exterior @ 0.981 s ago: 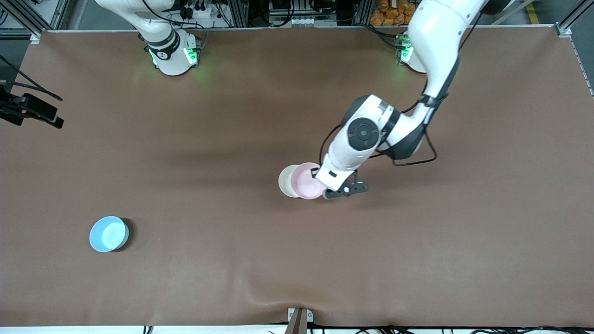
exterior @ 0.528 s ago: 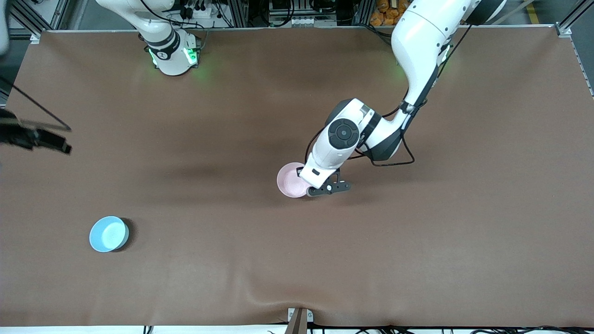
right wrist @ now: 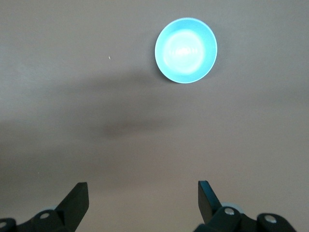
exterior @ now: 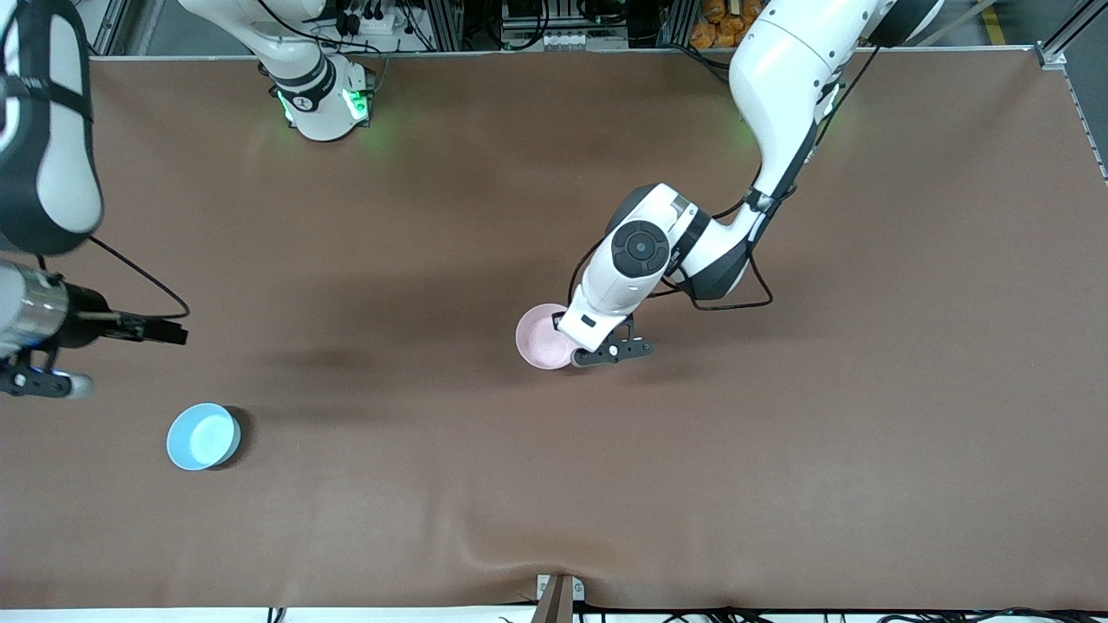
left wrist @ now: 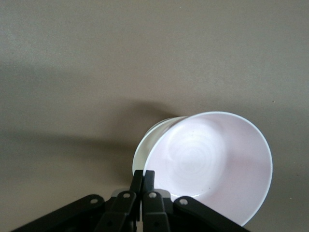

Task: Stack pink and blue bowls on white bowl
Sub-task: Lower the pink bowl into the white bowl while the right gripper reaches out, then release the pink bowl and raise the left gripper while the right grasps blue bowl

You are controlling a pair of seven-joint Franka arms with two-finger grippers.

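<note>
Left gripper [exterior: 578, 353] clenches the pink bowl's [exterior: 544, 337] rim mid-bench, nested over the white bowl [left wrist: 147, 145]. Right gripper [right wrist: 142, 195], spread empty, hangs near the blue bowl [exterior: 202, 436], closer than its partner.

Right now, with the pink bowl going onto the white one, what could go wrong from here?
1. The left hand is shut on the rim of the pink bowl, which sits tilted and off-centre over the white bowl. Released like this, it may settle crooked or slide off.
2. Pulling the hand away sideways could drag both bowls.
3. The right hand hangs open over bare table, short of the blue bowl; a one-sided rim grab might tip it.
</note>
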